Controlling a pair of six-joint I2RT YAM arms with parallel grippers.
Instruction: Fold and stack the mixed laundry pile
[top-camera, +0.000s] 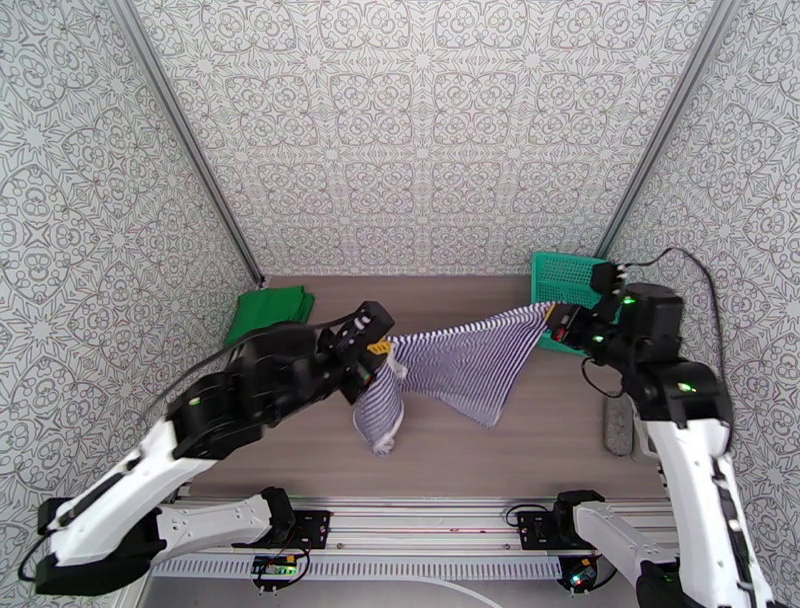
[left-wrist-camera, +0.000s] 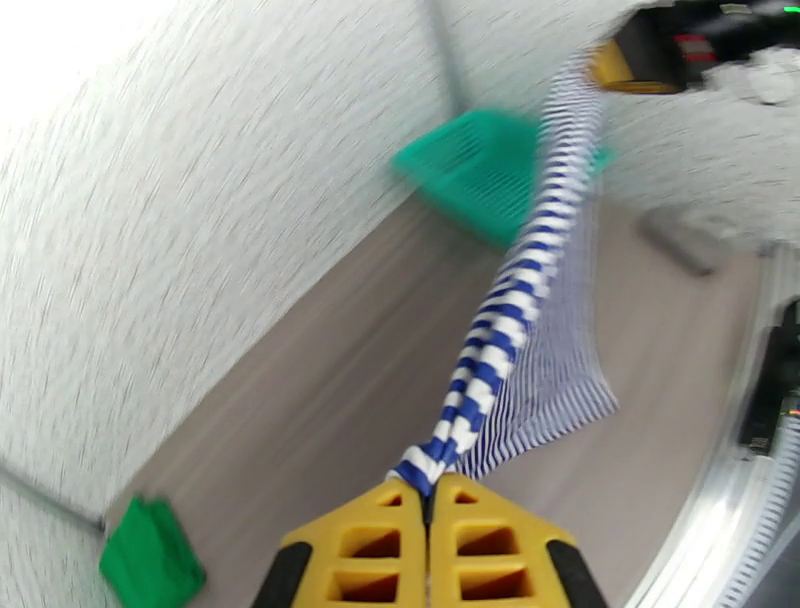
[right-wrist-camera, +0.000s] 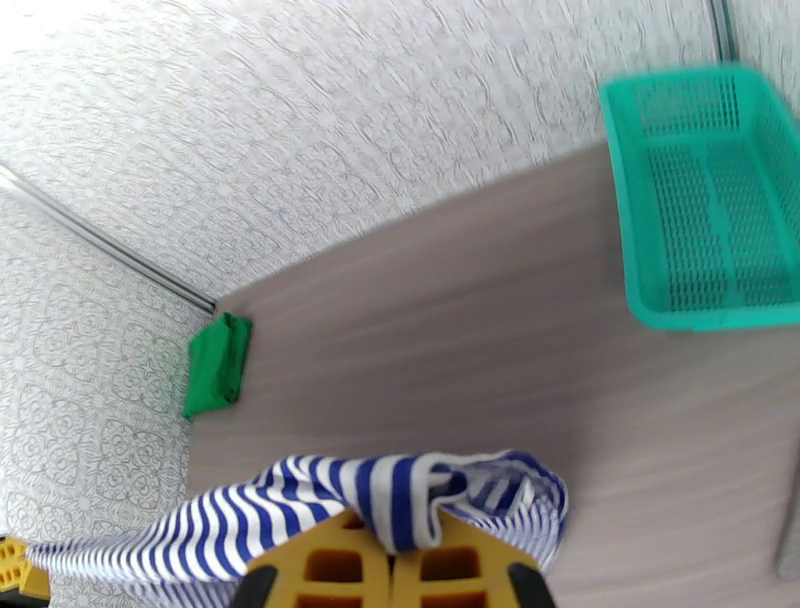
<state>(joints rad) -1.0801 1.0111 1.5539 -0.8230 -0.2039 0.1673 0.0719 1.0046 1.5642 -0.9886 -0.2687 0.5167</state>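
The purple-and-white striped top (top-camera: 470, 365) hangs stretched above the table between both grippers. My left gripper (top-camera: 385, 350) is shut on its left end, and a bunch of cloth droops below it. My right gripper (top-camera: 560, 320) is shut on its right end, close to the basket. In the left wrist view the yellow fingers (left-wrist-camera: 380, 540) pinch a twisted striped edge (left-wrist-camera: 510, 330) that runs up to the right gripper (left-wrist-camera: 640, 55). In the right wrist view striped cloth (right-wrist-camera: 330, 500) drapes over the shut fingertips (right-wrist-camera: 330, 565). The green T-shirt (top-camera: 268, 308) lies folded at the table's far left corner.
A teal mesh basket (top-camera: 560, 280) sits at the far right corner against the wall, just behind my right gripper. A grey oblong object (top-camera: 618, 425) lies along the table's right edge. Patterned walls close in three sides, and a metal rail (top-camera: 420, 520) runs along the near edge.
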